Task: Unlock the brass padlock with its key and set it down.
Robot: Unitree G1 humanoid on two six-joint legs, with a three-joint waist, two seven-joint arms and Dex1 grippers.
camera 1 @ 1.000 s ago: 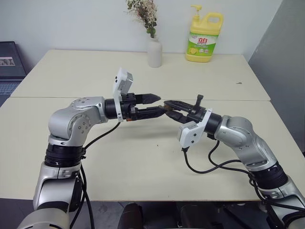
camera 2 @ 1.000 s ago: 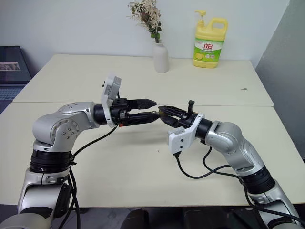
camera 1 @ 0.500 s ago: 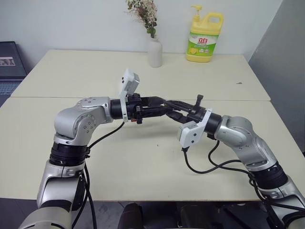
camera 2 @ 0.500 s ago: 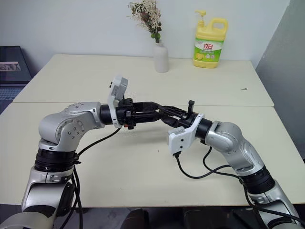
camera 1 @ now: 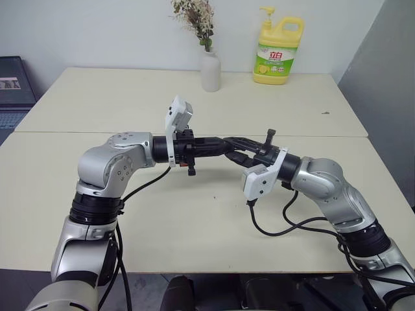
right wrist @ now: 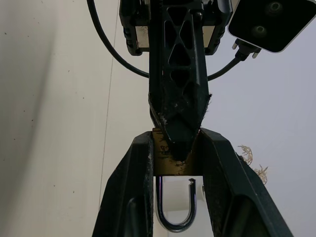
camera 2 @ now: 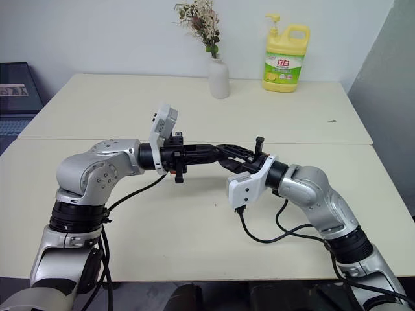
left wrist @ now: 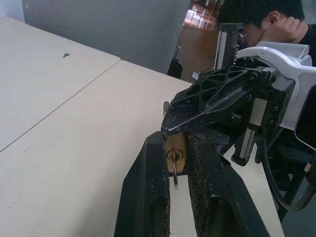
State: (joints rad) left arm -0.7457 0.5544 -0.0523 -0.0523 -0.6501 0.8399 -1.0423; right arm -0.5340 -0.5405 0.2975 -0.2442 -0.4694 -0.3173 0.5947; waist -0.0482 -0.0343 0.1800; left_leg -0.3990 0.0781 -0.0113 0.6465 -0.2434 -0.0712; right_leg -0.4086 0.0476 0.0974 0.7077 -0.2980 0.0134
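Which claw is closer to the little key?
Left. The left claw is closed on the padlock, with the key between its fingers; the right claw grips the padlock's body, just beyond the key.

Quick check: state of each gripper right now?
Left gripper: closed on the brass padlock.
Right gripper: closed on the brass padlock, shackle open.

two grippers (camera 1: 224, 144) (camera 1: 228, 146), one padlock (left wrist: 176, 148), one key (left wrist: 175, 157), one vase (camera 1: 210, 70), one bottle (camera 1: 277, 52).
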